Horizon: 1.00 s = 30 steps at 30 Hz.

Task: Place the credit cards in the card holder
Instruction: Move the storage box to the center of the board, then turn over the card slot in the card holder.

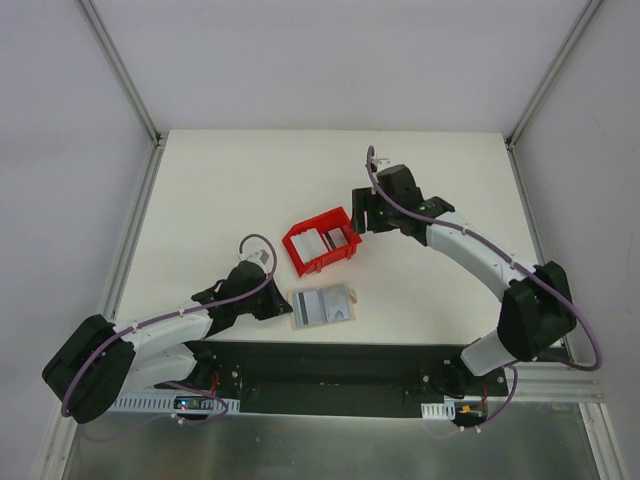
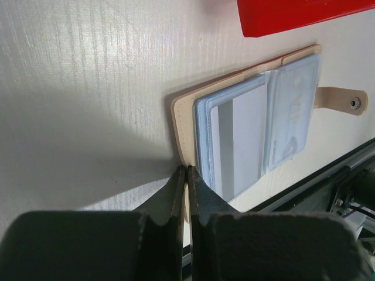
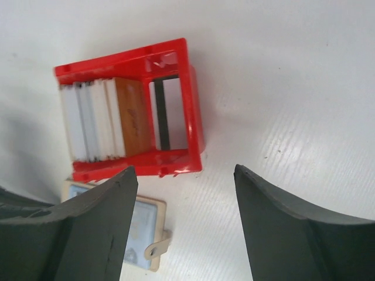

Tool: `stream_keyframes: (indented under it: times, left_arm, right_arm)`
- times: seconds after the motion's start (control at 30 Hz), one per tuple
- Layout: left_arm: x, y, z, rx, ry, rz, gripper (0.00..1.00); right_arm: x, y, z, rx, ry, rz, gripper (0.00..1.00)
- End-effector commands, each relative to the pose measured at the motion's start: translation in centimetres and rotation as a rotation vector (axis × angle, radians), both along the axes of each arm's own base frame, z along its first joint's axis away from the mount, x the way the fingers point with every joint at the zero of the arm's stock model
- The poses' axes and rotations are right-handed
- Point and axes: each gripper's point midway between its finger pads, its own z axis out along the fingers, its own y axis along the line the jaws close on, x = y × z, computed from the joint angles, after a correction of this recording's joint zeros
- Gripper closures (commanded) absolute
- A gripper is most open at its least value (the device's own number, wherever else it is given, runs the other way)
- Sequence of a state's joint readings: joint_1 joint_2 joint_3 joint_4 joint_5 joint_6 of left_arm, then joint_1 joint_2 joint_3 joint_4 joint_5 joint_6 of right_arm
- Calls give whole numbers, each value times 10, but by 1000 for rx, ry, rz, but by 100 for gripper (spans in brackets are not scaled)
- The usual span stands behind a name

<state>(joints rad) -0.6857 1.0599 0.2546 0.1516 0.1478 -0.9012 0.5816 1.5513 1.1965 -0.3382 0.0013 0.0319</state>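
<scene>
Holding left jaws tight together, tips touching the tan edge of the flat tan leather-like card holder (image 2: 186, 126), open on the white tabletop (image 1: 220, 190) just in front of the red plastic two-compartment bin (image 3: 126, 58). Hanging right jaws wide apart above this bin, gripping nothing. Standing in one compartment, several whitish plastic credit cards (image 3: 94, 120); in the other, a card with black stripe (image 3: 167, 114). Showing one pale card (image 2: 243, 140) in the holder's blue pocket.
</scene>
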Motion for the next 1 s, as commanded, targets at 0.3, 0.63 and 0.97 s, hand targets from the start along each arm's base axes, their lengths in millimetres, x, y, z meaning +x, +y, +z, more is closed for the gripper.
stream_keyframes:
  times: [0.3, 0.63, 0.97]
  left_arm:
    - [3, 2, 1, 16, -14, 0, 100]
    - [4, -2, 10, -15, -33, -3, 100]
    - [5, -3, 17, -38, -51, 1, 100]
  right_arm:
    - [-98, 48, 8, 184, -6, 119, 33]
    - [-146, 103, -43, 88, 87, 192, 41]
    - [-162, 132, -68, 43, 165, 235, 40]
